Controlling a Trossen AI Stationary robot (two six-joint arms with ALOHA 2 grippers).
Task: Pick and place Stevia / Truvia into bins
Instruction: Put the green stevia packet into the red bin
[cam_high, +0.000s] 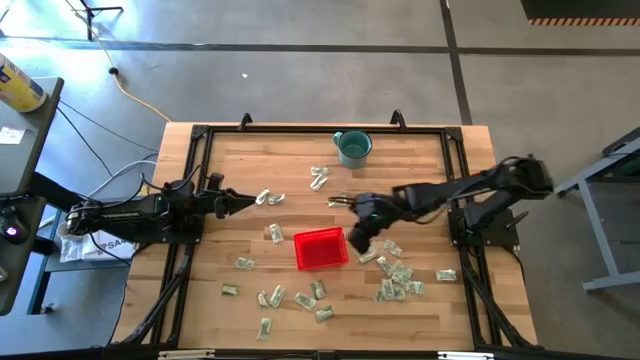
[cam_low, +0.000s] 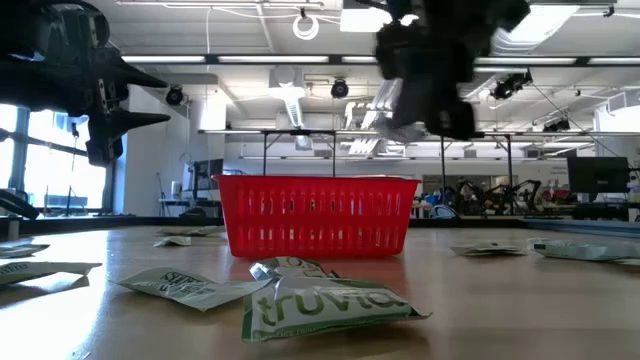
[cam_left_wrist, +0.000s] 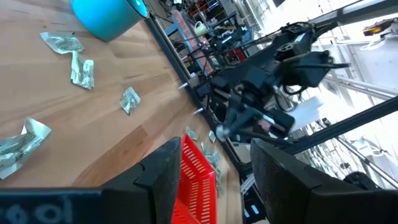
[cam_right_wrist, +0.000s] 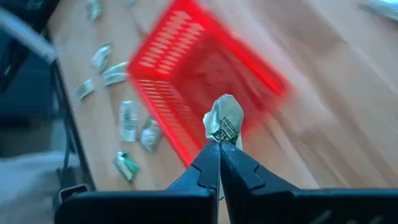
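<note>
High view: we see the red basket (cam_high: 321, 248) mid-surface, packets (cam_high: 396, 283) scattered around it, mostly near and right. The right claw (cam_high: 357, 244) hangs just right of the basket. The left claw (cam_high: 232, 204) waits at the left, apart from the basket.

Low view: the right claw (cam_low: 425, 110) is raised above the basket's (cam_low: 316, 214) right end.

Right wrist view: its fingers (cam_right_wrist: 208, 163) are pinched tight on one crumpled packet (cam_right_wrist: 225, 121).

Left wrist view: its fingers (cam_left_wrist: 163, 174) stand apart, empty.
</note>
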